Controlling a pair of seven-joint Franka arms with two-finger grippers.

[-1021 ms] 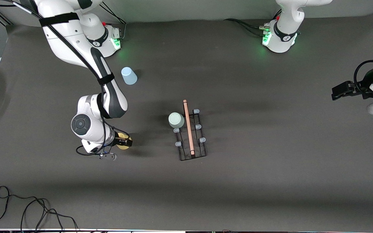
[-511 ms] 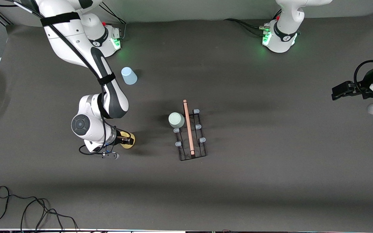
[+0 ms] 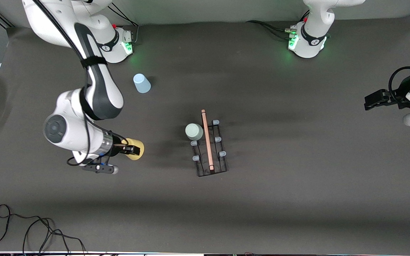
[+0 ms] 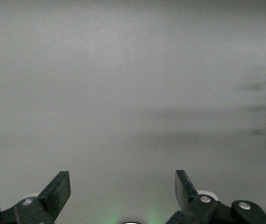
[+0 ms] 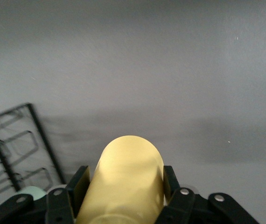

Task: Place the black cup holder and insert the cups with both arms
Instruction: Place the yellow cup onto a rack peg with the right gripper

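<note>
The black cup holder (image 3: 210,151) stands mid-table with its wooden rod handle on top. A pale grey-green cup (image 3: 194,132) sits upside down on one of its prongs, at the corner toward the right arm's end. My right gripper (image 3: 130,149) is shut on the yellow cup (image 3: 136,148), lifted off the table toward the right arm's end; in the right wrist view the yellow cup (image 5: 126,182) fills the space between the fingers, and the cup holder (image 5: 16,149) shows off to one side. The light blue cup (image 3: 141,83) stands upside down near the right arm's base. My left gripper (image 3: 373,100) waits open at the left arm's end of the table, nothing between its fingers (image 4: 58,191).
Loose black cables (image 3: 30,231) lie at the table's front edge toward the right arm's end. The arm bases (image 3: 306,39) glow green at the table's back edge.
The right gripper has closed on the yellow cup and lifted it, the arm swinging up and slightly toward its own end of the table. The left arm has not moved.
</note>
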